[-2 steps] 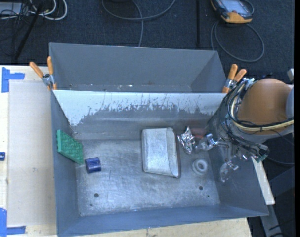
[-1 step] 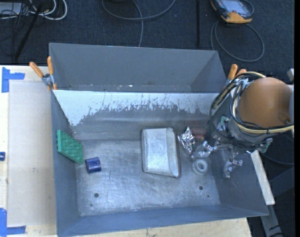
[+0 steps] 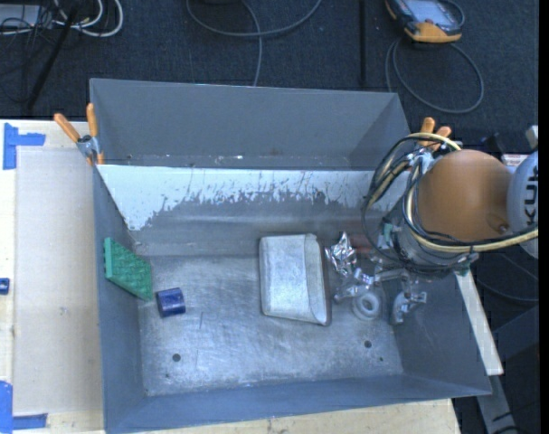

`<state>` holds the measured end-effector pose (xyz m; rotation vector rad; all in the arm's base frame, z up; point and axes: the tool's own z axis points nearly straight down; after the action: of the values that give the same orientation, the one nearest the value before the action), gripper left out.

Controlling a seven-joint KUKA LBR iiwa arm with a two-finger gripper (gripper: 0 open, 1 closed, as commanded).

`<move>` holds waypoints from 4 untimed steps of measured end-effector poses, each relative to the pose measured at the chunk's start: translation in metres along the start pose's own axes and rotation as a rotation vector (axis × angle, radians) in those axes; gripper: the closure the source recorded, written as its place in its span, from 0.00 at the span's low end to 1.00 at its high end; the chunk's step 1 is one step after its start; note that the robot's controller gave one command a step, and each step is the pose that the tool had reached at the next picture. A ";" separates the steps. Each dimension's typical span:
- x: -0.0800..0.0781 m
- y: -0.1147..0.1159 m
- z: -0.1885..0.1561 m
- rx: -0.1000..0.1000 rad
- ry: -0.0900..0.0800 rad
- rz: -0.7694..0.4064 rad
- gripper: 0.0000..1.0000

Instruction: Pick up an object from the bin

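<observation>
My gripper (image 3: 384, 304) is low over the right part of the bin floor, under the arm's orange cover. Its two metal fingers stand apart, open, with a small pale ring-shaped object between them. Just left of it and a little further back lies a small crumpled silver foil-like piece (image 3: 341, 255), close to the left finger but not between the fingers. Left of that, a grey rectangular block (image 3: 292, 277) lies flat in the middle of the bin, its right edge near the gripper.
A green scrub pad (image 3: 127, 268) leans at the left wall. Beside it a small blue cylinder (image 3: 170, 302) sits on the floor. The arm and its cables hang over the bin's right rim.
</observation>
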<state>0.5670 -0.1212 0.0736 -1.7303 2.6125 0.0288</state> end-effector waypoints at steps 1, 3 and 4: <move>-0.005 0.002 0.000 0.005 0.010 -0.002 0.00; -0.004 0.000 -0.026 0.012 0.015 0.006 1.00; -0.006 0.000 -0.043 0.011 0.015 0.010 1.00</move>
<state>0.5694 -0.1168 0.1166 -1.7206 2.6264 0.0016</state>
